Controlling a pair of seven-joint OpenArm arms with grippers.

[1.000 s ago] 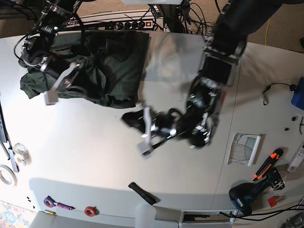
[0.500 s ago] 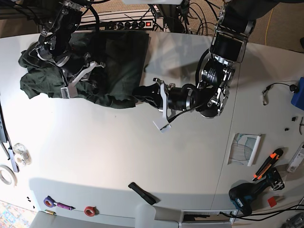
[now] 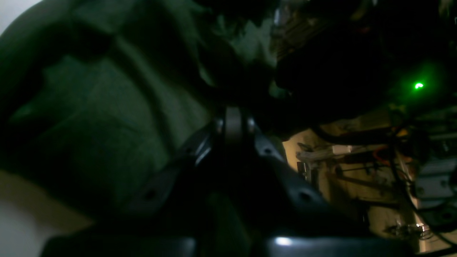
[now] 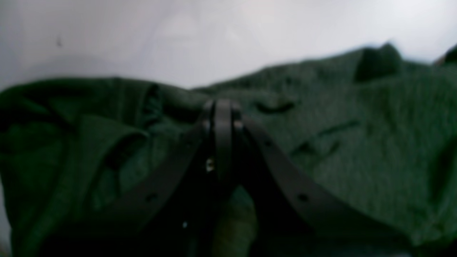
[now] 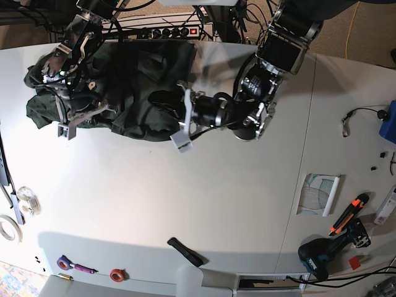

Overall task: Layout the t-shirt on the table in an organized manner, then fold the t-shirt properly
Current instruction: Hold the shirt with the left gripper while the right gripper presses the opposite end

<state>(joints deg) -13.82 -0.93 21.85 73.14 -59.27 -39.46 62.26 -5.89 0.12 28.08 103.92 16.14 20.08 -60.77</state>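
Note:
The dark green t-shirt (image 5: 136, 80) lies crumpled at the table's far left. My left gripper (image 5: 166, 102) reaches across its right edge, level with the table. In the left wrist view its fingers meet at one point, left gripper (image 3: 232, 119), shut with t-shirt (image 3: 89, 125) cloth below the tips. My right gripper (image 5: 77, 117) hovers above the shirt's near left part. In the right wrist view the right gripper (image 4: 223, 114) is shut and held above the folds of the t-shirt (image 4: 357, 142). Cloth hides neither set of tips.
A power strip (image 5: 176, 31) and cables run along the far edge. A black object (image 5: 185, 252) lies near the front edge. Tape rolls (image 5: 28, 201) sit at the left. A drill (image 5: 328, 253), an orange cutter (image 5: 346, 210) and a paper (image 5: 318, 193) are at the right.
My left gripper has swung up and left from mid-table to the shirt's right edge. The right gripper has shifted over the shirt's left side.

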